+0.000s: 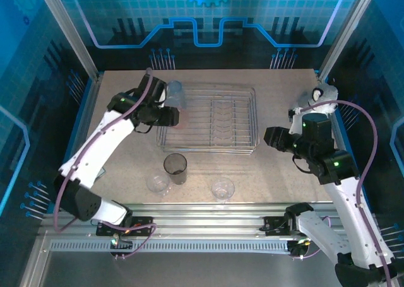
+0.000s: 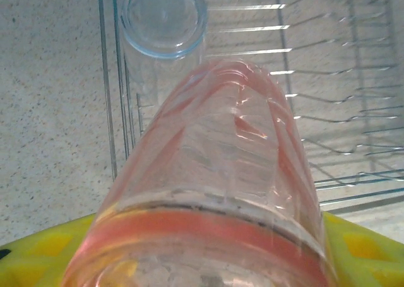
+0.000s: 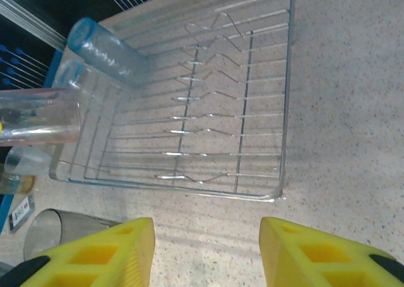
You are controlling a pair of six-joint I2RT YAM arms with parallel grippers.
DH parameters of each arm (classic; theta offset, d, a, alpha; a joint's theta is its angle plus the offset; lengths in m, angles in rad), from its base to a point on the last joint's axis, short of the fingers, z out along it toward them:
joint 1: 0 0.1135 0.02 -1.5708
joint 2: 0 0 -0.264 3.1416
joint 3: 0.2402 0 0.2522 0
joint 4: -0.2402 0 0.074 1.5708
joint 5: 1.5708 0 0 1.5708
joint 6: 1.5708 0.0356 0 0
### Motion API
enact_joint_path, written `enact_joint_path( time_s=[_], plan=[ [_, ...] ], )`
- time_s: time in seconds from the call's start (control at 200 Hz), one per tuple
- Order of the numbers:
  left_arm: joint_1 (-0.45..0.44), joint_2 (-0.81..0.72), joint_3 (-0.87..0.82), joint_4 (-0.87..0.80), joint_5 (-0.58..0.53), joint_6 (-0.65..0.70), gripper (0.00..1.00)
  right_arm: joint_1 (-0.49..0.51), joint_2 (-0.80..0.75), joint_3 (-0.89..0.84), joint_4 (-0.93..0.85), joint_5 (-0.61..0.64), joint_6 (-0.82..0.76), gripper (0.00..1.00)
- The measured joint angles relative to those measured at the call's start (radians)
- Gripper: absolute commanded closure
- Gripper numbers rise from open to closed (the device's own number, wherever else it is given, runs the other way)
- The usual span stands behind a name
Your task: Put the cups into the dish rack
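The silver wire dish rack [image 1: 211, 120] sits mid-table. A blue cup [image 1: 175, 93] stands in its far-left corner, seen from above in the left wrist view [image 2: 163, 19]. My left gripper [image 1: 167, 115] is at the rack's left end. A red-pink cup [image 2: 221, 173] lies between its yellow fingers [image 2: 38, 252], and they press on it. My right gripper [image 3: 207, 236] hangs open and empty over the table by the rack's near-right corner [image 3: 278, 192]. A smoky dark cup [image 1: 175, 167] and two clear cups [image 1: 158, 183] [image 1: 223, 188] stand in front of the rack.
The rack's plate-divider loops [image 1: 221, 117] run down its middle. The red-pink cup [image 3: 38, 117] lies sideways at the rack's left end in the right wrist view. A metal rail [image 1: 208, 214] borders the near table edge. Blue enclosure walls surround the table.
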Motion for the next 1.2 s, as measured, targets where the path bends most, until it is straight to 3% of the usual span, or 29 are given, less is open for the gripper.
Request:
enact_joint_path(
  time_s=[0.43, 0.635, 0.936, 1.066, 1.141, 1.201],
  plan=[
    [-0.042, 0.213, 0.087, -0.102, -0.117, 0.081, 1.00, -0.003, -0.002, -0.035, -0.012, 0.003, -0.033, 0.52],
    [-0.047, 0.293, 0.089, -0.122, -0.182, 0.106, 0.92, -0.006, 0.006, -0.045, -0.011, 0.003, -0.036, 0.52],
    [-0.050, 0.362, 0.104, -0.121, -0.198, 0.117, 0.64, -0.006, 0.008, -0.045, -0.011, -0.001, -0.035, 0.51],
    [-0.050, 0.368, 0.104, -0.121, -0.201, 0.117, 0.47, -0.006, 0.030, -0.045, -0.012, -0.005, -0.029, 0.50],
    [-0.051, 0.368, 0.104, -0.121, -0.202, 0.117, 0.32, -0.006, 0.050, -0.045, -0.012, -0.026, -0.027, 0.49],
    [-0.051, 0.368, 0.104, -0.120, -0.205, 0.116, 0.27, -0.006, 0.065, -0.045, -0.012, -0.053, -0.027, 0.49]
  ],
)
